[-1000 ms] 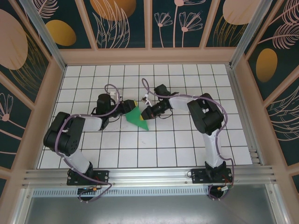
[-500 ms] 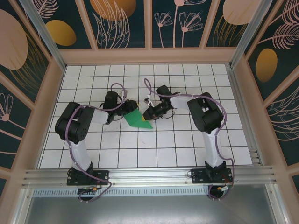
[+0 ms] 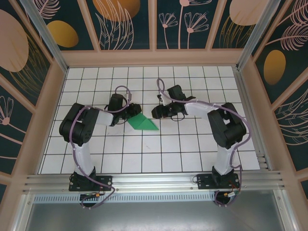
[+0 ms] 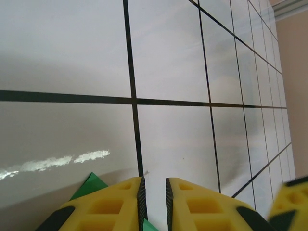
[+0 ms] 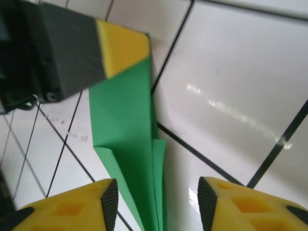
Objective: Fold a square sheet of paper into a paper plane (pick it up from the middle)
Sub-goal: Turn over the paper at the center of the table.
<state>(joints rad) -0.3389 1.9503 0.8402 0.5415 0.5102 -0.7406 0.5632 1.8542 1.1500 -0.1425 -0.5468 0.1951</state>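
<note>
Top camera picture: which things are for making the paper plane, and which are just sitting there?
For the job:
- the folded green paper
- the left arm, jaws part open over the paper's edge
- the right arm, jaws open near the paper

Just there:
- the tiled table
- the flowery walls
- the metal rail

No text, label, brand, number or sign is legible anywhere: none on the folded green paper (image 3: 143,123), the left gripper (image 3: 134,111), the right gripper (image 3: 155,113), the white gridded table (image 3: 168,149) or the patterned walls (image 3: 125,24).
</note>
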